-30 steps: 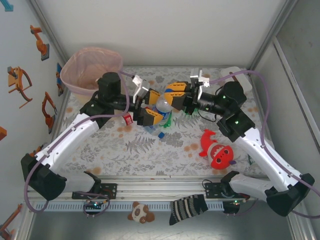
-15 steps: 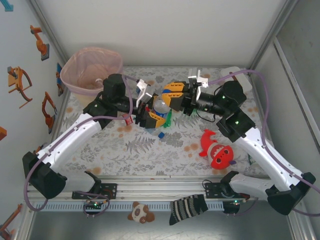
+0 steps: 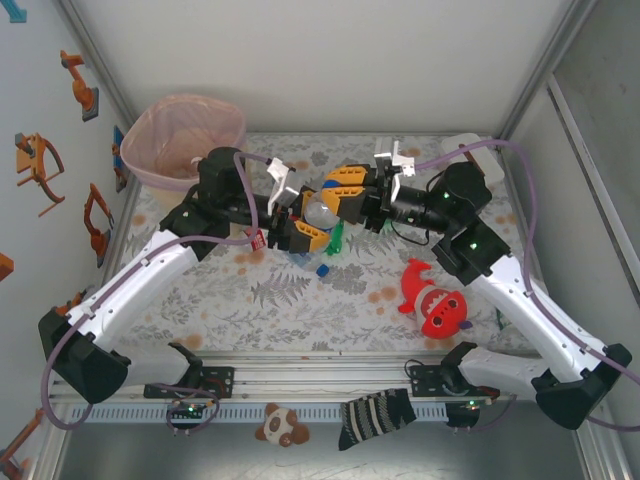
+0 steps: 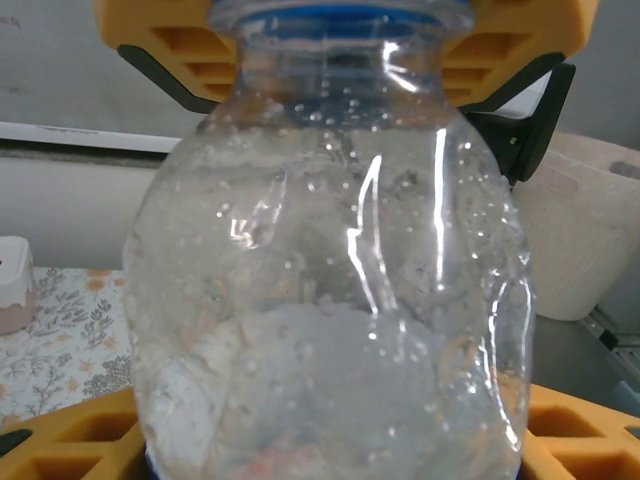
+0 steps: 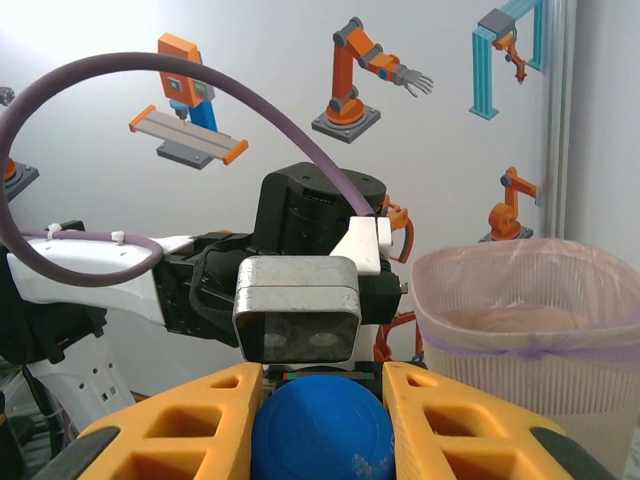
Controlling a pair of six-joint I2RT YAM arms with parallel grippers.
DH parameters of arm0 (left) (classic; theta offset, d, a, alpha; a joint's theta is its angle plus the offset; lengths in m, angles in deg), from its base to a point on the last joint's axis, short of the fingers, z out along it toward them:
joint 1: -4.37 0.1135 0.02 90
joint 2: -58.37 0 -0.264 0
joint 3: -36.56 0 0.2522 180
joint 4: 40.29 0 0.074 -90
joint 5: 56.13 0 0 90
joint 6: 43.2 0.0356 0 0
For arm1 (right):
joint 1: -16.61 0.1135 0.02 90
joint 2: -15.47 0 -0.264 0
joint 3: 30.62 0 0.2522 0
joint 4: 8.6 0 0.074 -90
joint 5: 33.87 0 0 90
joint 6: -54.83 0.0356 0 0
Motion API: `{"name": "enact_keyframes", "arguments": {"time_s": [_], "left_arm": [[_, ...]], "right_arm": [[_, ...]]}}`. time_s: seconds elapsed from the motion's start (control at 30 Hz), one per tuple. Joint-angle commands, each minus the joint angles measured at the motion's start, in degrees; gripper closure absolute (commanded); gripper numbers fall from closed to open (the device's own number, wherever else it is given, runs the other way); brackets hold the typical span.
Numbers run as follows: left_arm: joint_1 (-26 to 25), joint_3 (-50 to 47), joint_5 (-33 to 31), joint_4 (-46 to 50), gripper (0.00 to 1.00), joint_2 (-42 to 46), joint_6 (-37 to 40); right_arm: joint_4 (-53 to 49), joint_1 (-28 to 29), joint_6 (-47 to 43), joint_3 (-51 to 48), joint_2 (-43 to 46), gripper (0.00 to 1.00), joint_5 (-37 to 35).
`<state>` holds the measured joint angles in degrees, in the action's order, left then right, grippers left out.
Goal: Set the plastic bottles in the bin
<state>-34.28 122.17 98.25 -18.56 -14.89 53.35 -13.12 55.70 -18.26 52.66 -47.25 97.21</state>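
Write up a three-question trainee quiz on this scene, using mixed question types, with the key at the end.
1. True or false: the right gripper has its fingers clamped on the blue cap of the clear bottle.
2. Where does the bin stand on the table? A) far left corner B) near right corner C) centre
3. Fill in: the plush toy lying beside the right arm is ___ in colour.
Key: 1 true; 2 A; 3 red.
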Motion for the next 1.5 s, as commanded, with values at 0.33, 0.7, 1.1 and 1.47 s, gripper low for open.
{"name": "enact_keyframes", "arguments": {"time_s": [0.33,0.7,1.1,1.47], "left_arm": [[-0.4,0.49,1.09,-0.07,0.52,1.96,2.15],[2.41,3.25,-5.33,4.14,0.51,1.96,2.36],[12.32,9.74,-25.89,7.93,0.52,1.49,-2.33],[28.28,21.4,-34.93,16.23,0.52,-4.54,-6.73]], "right_arm": [[-1.62,0.28,-0.91,1.9,0.11,0.63,-2.84],[-6.51,0.46,-4.0,1.35,4.45,0.33,-9.91],[-9.41,0.43,-5.69,1.35,6.25,0.33,-12.71],[-10.26,0.46,-6.26,1.39,5.94,0.33,-12.96]]}}
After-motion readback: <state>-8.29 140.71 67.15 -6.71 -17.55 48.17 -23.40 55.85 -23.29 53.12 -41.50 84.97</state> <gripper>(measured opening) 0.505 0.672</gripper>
